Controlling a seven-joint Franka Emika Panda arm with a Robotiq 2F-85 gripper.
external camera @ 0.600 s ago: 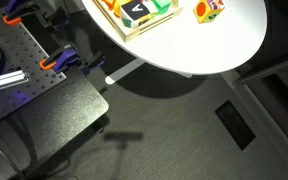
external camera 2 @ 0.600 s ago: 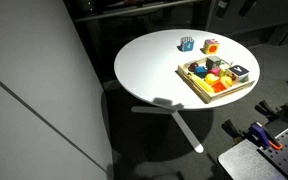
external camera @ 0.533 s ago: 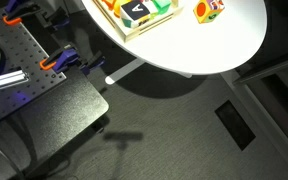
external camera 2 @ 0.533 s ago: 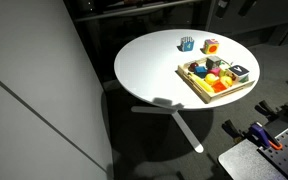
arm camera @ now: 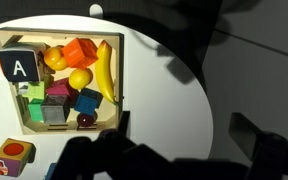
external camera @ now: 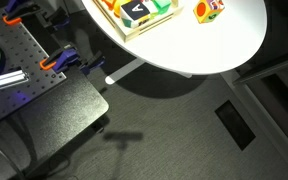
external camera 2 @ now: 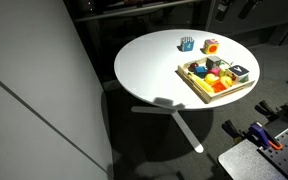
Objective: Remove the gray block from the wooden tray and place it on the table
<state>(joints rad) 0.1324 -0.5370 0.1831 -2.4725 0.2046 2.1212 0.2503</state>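
Observation:
The gray block point(arm camera: 17, 66) is a plain gray cube beside a small green block. It sits in the wooden tray point(arm camera: 121, 80) among a banana, an orange piece and coloured blocks. It also shows in one exterior view, inside the tray point(external camera: 134, 35) point(external camera 2: 199, 91). The tray rests on the round white table point(arm camera: 164, 90) point(external camera 2: 149, 60) point(external camera: 194, 45). My gripper point(arm camera: 189, 135) is open and empty. It hangs high above the bare table top beside the tray, far from the gray block. The exterior views do not clearly show it.
An orange cube with multicoloured faces point(arm camera: 14, 156) point(external camera 2: 211, 46) point(external camera: 208, 10) stands on the table outside the tray, with a small blue object point(external camera 2: 187, 43) near it. A gray perforated metal plate point(external camera: 14, 55) with orange clamps point(external camera: 54, 62) stands beside the table. Dark floor lies around.

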